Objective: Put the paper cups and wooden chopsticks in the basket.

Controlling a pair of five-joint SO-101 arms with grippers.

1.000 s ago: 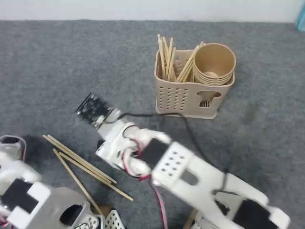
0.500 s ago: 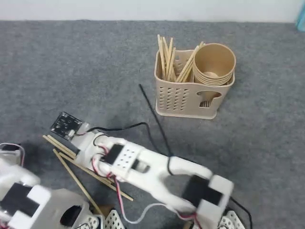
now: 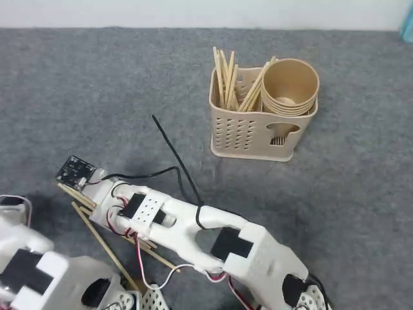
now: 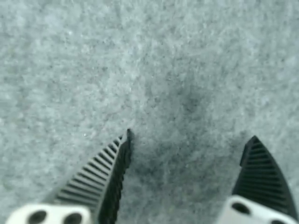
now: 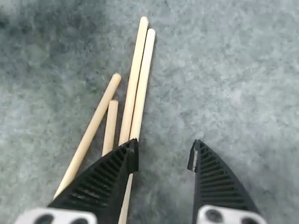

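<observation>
High view, basket: a beige perforated plastic basket stands upright right of centre in the upper half, on the grey felt-covered counter. A stack of tan paper cups fills its right compartment, and a bundle of pale standing chopsticks leans in the left one.
High view, work left: several loose wooden chopsticks lie slanted in the lower left, well apart from the basket. They are partly hidden under the white right arm, which stretches in from the lower right. A thin black cable arcs up from that arm.
High view, other arm: the white left arm sits in the lower left corner.
Left wrist view: the left end effector hangs over bare counter, its ridged black jaws spread wide with nothing between them.
Right wrist view: the right end effector is spread open and empty, low over the loose wooden chopsticks. Four stick ends show: two long sticks lie side by side and touching, with two more just beside them. One jaw covers the long pair and the other is over bare felt.
Step in hand: probably picking up the sticks.
Doing it well: shift sideways so the pair sits between the jaws rather than beneath one. Lower until the tips press into the felt, then close across the sticks. Thin round sticks may roll or cross, so taking two looks safer than taking all.
</observation>
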